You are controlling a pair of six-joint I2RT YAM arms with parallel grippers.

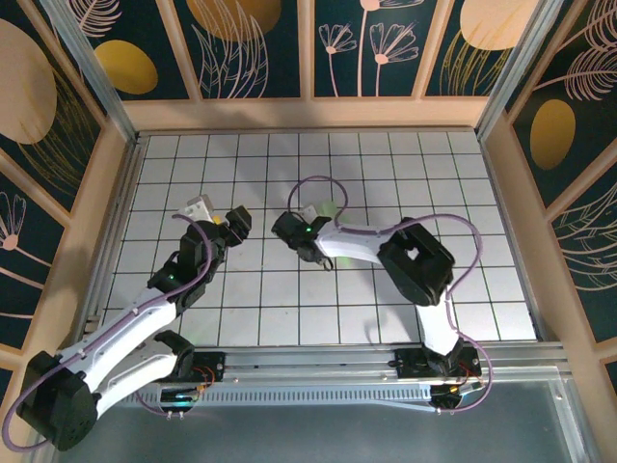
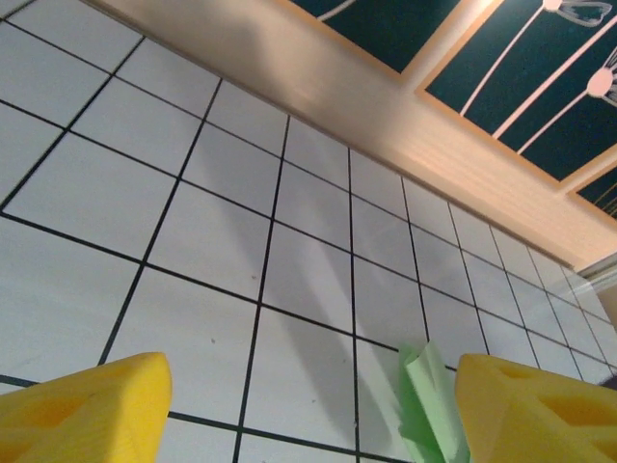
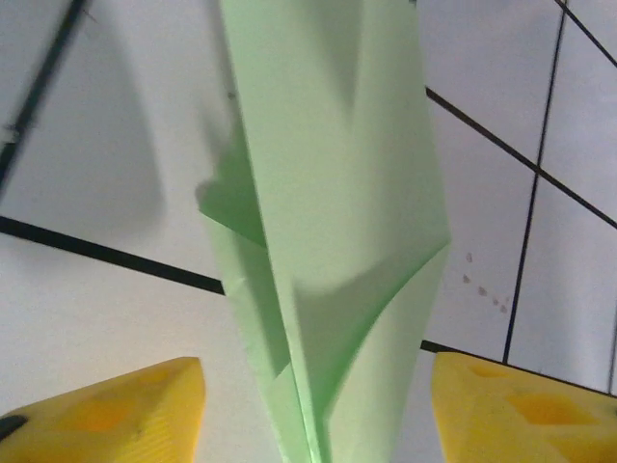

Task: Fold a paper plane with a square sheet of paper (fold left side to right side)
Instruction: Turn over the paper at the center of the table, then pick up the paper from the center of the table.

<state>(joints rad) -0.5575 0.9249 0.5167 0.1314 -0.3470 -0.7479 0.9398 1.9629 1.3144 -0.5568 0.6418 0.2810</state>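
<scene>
Right, only the right arm is near the middle of the white, black-gridded worktop (image 1: 386, 164). The yellow right fingers (image 3: 106, 410) stand well apart w/ the slim, pale green folded paper plane (image 3: 337, 193) running up between them. Neither finger touches it, so nothing's gripped. Layered creases show along its length, and its shadow falls to one side on the tiles. The left fingers (image 2: 87, 410) are spread wide too, w/ bare tiles between them and nothing held. In the left wrist cam I see a bit of the green paper just beside the right-hand finger; can't tell if they touch.
</scene>
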